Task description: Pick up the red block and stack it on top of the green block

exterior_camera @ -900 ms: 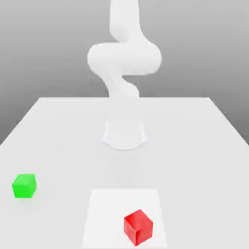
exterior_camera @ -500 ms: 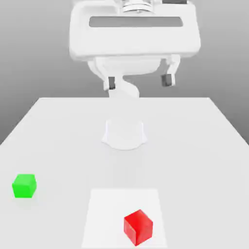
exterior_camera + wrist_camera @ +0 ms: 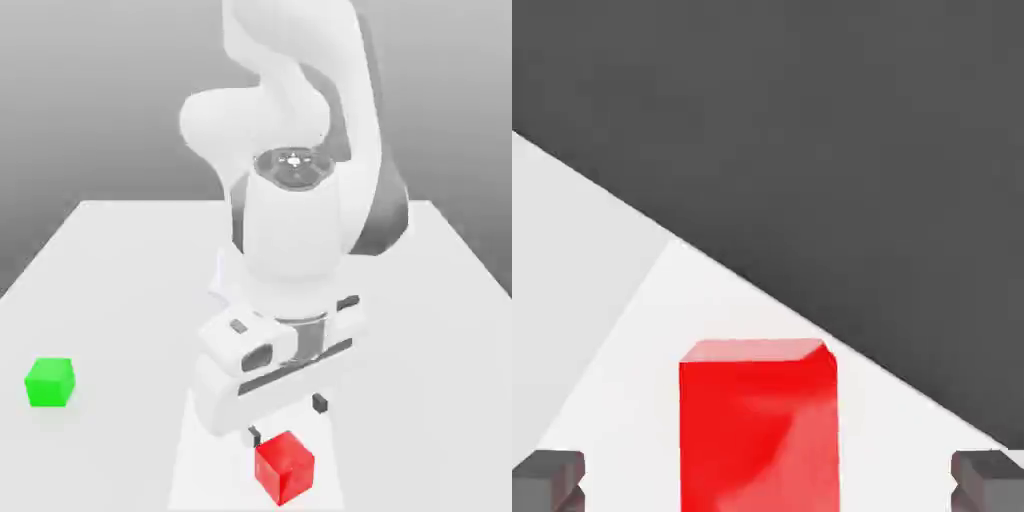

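Note:
The red block [image 3: 284,467] sits on a paler square patch near the table's front edge, turned a little off square. My gripper [image 3: 287,420] hangs just above and behind it, open, its dark fingertips [image 3: 320,403] spread wider than the cube. In the hand view the red block [image 3: 758,425] stands between the two fingertips [image 3: 547,480], with a clear gap on each side and nothing touching it. The green block [image 3: 50,382] rests alone on the table at the exterior view's left, well apart from the arm.
A white table [image 3: 120,260] carries both cubes. The paler square patch [image 3: 205,440] lies at its front middle. My arm's bulky white links [image 3: 300,240] rise over the table's centre. The table's front edge [image 3: 812,310] runs close past the red block.
The hand has dropped from high above the table's middle to just over the red block, turning slightly. Its fingers stay spread. Neither block has moved.

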